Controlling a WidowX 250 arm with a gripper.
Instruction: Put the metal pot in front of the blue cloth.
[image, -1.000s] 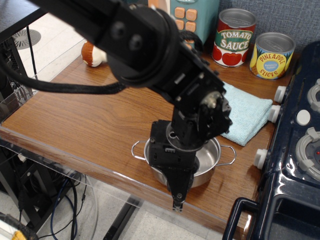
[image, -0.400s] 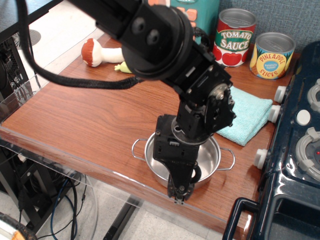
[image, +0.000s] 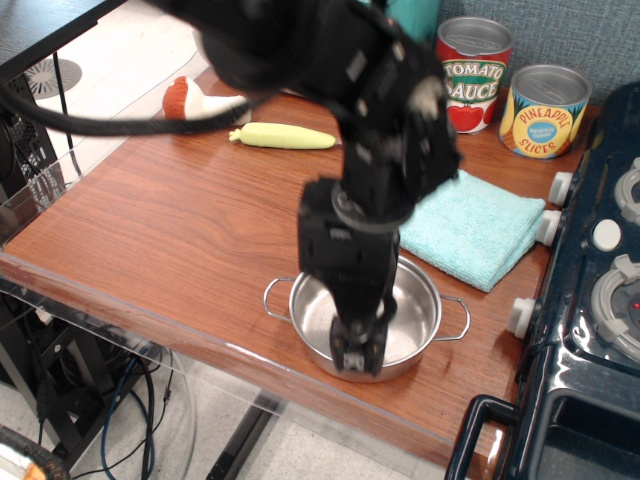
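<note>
The pot (image: 415, 318) sits on the table (image: 170, 240) near its front edge, just in front of the blue cloth (image: 472, 225), handles out to either side. The gripper (image: 360, 352) hangs over the pot's front rim, blurred; whether its jaws are spread or pressed together, I can't tell.

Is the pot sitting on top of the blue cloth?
No, the pot sits on the bare wooden table, just in front of the cloth.
</note>
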